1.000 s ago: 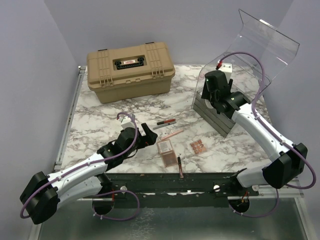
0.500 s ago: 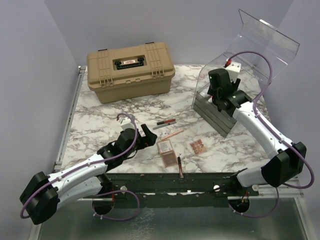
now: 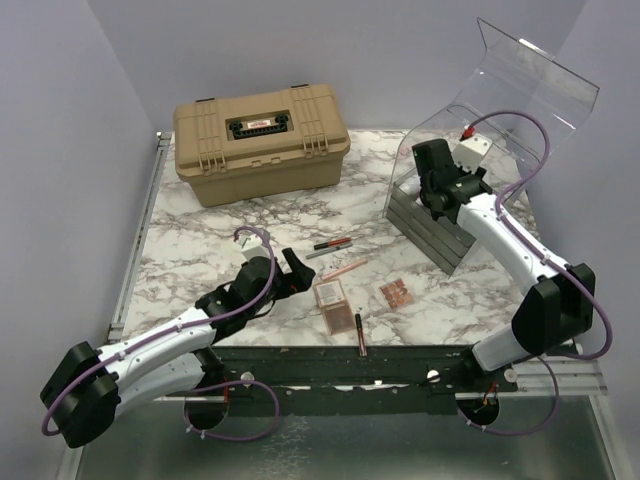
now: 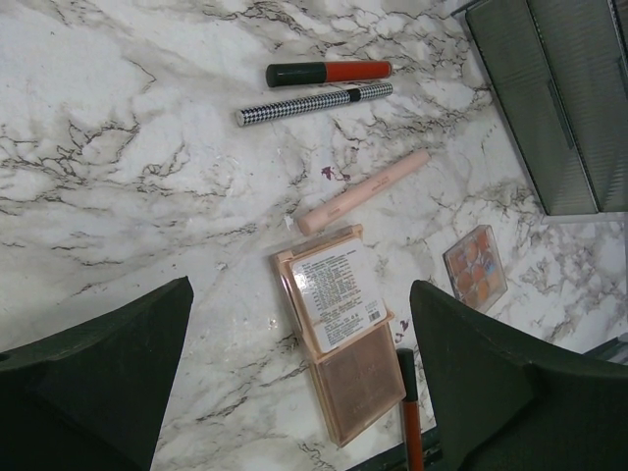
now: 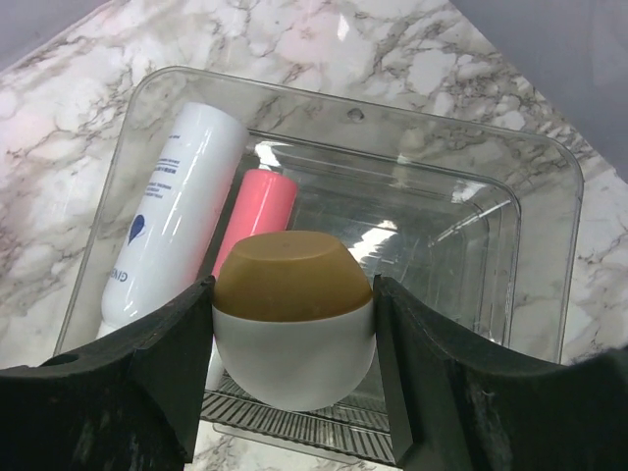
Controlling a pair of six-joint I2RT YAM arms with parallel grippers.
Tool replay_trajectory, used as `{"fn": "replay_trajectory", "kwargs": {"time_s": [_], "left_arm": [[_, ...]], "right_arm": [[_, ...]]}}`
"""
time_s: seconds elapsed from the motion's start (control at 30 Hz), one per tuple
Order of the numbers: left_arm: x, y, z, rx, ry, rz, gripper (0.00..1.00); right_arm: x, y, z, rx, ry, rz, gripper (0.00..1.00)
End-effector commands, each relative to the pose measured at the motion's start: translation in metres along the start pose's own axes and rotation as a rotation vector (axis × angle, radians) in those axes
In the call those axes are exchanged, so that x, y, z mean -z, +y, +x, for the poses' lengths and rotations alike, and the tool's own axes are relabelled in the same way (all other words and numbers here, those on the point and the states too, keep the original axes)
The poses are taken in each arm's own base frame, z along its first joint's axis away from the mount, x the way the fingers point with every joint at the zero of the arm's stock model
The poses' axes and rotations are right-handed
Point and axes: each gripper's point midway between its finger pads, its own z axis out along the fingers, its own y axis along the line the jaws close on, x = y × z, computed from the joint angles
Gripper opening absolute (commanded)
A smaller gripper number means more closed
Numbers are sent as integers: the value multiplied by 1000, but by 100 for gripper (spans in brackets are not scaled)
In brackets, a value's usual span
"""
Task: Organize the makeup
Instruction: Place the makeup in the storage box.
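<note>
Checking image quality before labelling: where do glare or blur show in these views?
Right wrist view: reflections streak the clear bin and white tube; the gripped white oval piece is sharp. Left wrist view: palette crisp, fingers featureless. Top external view: sheen on the clear lid.

The left arm (image 3: 160, 345) lies low along the near edge of the tabletop. Its elbow is folded back past the near left corner and its forearm reaches toward the middle. The left gripper (image 3: 297, 272) hovers just above the surface with its dark fingers (image 4: 98, 383) spread wide and nothing between them.

The right arm (image 3: 510, 250) rises from its base at the near right, bends at the elbow by the right edge and stretches toward the far right corner. The right gripper (image 3: 432, 175) points downward, its fingers (image 5: 128, 392) pressed against both sides of a white oval piece (image 5: 292, 353).
</note>
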Motion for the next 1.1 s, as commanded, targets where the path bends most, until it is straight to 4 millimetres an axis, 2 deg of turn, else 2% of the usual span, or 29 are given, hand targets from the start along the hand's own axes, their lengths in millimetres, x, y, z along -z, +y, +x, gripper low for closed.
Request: {"fn": "replay_trajectory", "kwargs": {"time_s": [0.0, 0.27, 0.5, 0.67, 0.8, 0.97, 1.03, 1.07], "left_arm": [[-1, -2, 1, 14, 1, 19, 94], [-3, -1, 2, 14, 4, 13, 94], [-4, -4, 1, 7, 12, 22, 94], [-4, -6, 1, 9, 12, 25, 94], [-3, -5, 3, 12, 18, 27, 94], [-3, -6, 3, 19, 19, 29, 94], [-3, -7, 2, 21, 19, 32, 94], [-3, -8, 2, 23, 18, 35, 94]], "right_arm": [[-9, -21, 10, -67, -17, 132, 52], [-20, -31, 27, -57, -10, 207, 51], [-28, -32, 36, -55, 5, 283, 53], [-31, -29, 41, -56, 25, 275, 57], [-29, -29, 37, -66, 21, 264, 62], [-27, -13, 28, -44, 27, 162, 64], [-25, -8, 24, -30, 29, 128, 71], [-24, -8, 22, -33, 27, 124, 72]]}}
